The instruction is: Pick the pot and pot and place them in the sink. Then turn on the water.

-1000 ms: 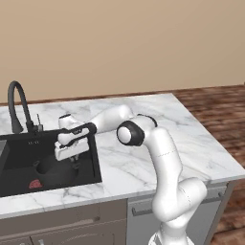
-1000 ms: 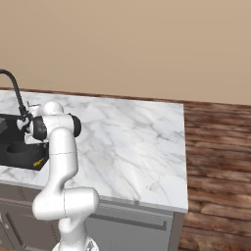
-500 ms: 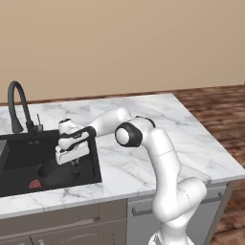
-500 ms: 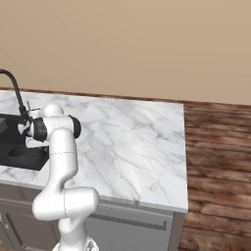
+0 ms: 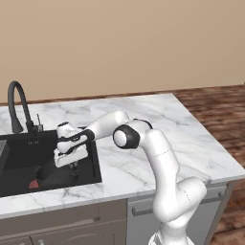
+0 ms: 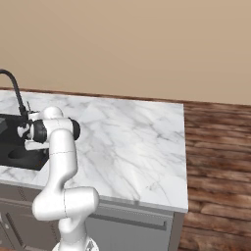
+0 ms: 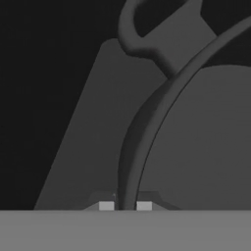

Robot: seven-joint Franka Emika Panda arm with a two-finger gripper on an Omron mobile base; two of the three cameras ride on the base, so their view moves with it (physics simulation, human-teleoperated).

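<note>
My gripper [image 7: 125,206] is shut on the thin rim of a grey pot [image 7: 206,147], and one of the pot's loop handles [image 7: 147,34] shows further along the rim. In the left base view the gripper [image 5: 72,165] reaches down into the black sink [image 5: 28,146] at its right end. The pot [image 5: 57,176] is a dark round shape low in the basin under the hand. The right base view has the sink [image 6: 9,128] partly behind my arm. The other pot is hidden. No water runs from the black gooseneck faucet [image 5: 18,103].
White marble counter [image 5: 158,124] runs to the right of the sink as far as its edge over the wooden floor. A small red object [image 5: 33,183] lies on the sink bottom left of the pot. The faucet base and lever [image 5: 36,128] stand behind the basin.
The hand has sunk slightly lower and a little leftward into the sink with the pot still gripped. The base has not moved.
</note>
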